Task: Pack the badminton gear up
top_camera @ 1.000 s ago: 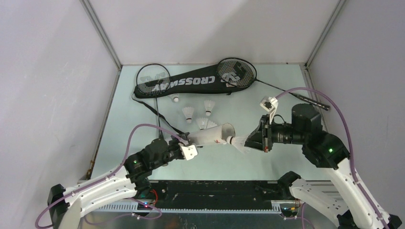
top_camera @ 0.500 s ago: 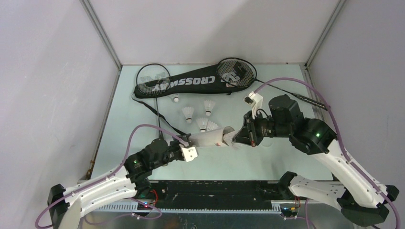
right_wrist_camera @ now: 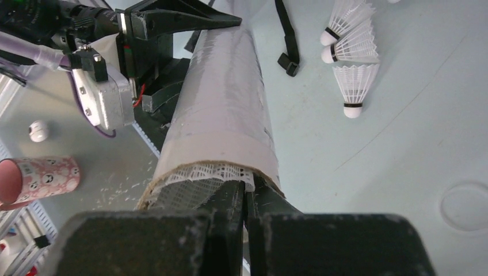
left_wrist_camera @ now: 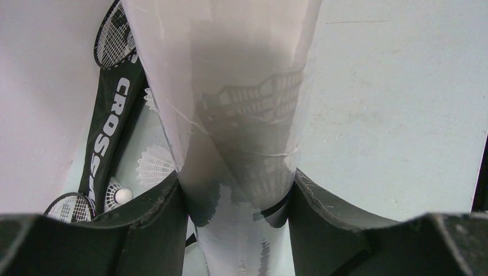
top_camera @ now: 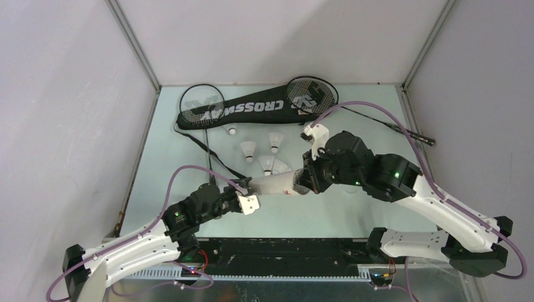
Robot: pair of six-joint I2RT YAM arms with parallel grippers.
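My left gripper [top_camera: 249, 189] is shut on the long white tube [top_camera: 271, 184] and holds it up above the table, open end to the right. The tube fills the left wrist view [left_wrist_camera: 230, 86] between my fingers [left_wrist_camera: 155, 224]. My right gripper [top_camera: 301, 182] is at the tube's mouth, shut on the feather rim of a white shuttlecock [right_wrist_camera: 195, 178] that sits inside the tube [right_wrist_camera: 221, 109]. Several shuttlecocks [top_camera: 249, 150] lie behind the tube. The black CROSSWAY bag [top_camera: 245, 110] lies at the back with two black rackets [top_camera: 312, 95] on it.
The bag's strap [top_camera: 211, 151] trails toward the left arm. One racket's handle [top_camera: 415, 133] reaches toward the right wall. In the right wrist view a pink patterned cup [right_wrist_camera: 40, 178] and a small white ball [right_wrist_camera: 38, 131] lie off the table's near edge.
My right gripper has moved left with the shuttlecock, from just outside the tube's mouth into it. The left gripper and the tube have stayed put.
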